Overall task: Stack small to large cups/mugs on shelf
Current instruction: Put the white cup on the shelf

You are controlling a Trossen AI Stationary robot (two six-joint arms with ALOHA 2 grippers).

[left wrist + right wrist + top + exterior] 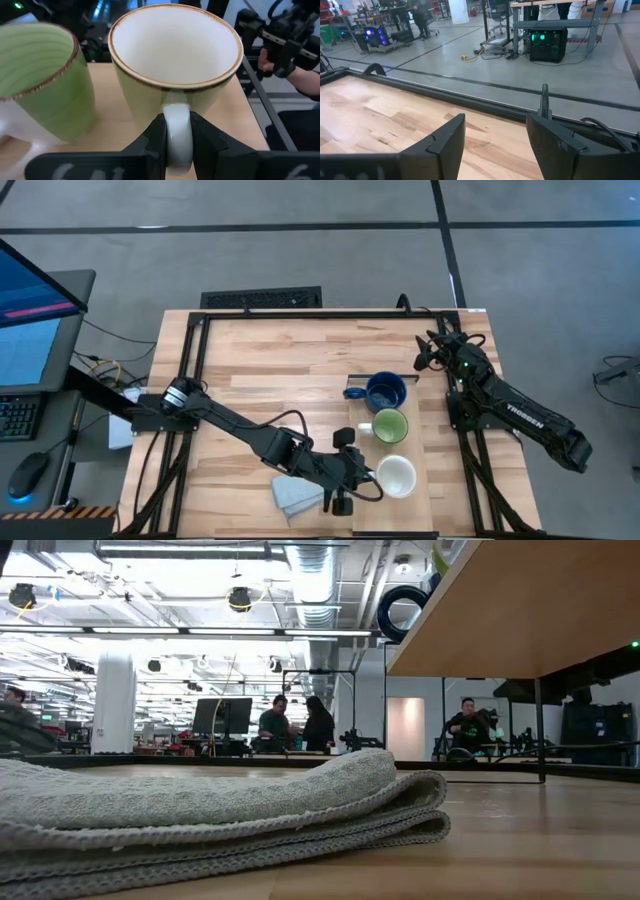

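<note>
Mugs line up in a row on the shelf [420, 415], the light plank running along the right side of the worktop [260, 360]: the dark blue mug [385, 392] sits farthest toward the back edge, the light green mug [388, 426] comes next, and the white mug [397, 476] stands nearest the front edge. All three are upright, mouths open to the ceiling, none nested inside another.

And the left gripper [352, 470] is right on that white mug! It reaches in from the worktop's left side and high over the front edge, and the wrist view shows it plainly: the two dark fingers [150, 142] are clamped on the white mug's handle [177, 135], one on each side, with the cup's bowl rising just beyond them. The green mug's ribbed wall sits just beside the white one there, close but apart.

Folded grey-blue cloth [298, 496] lies near the front edge, just under the left arm's forearm, and fills the foreground at table height.

Over at the back right corner, the right gripper [432, 352] waits, well apart from the mugs. Its fingers [445, 137] are spread wide with nothing between them, only bare wood and the dark frame rail beyond.

People sit at desks in the room behind.
</note>
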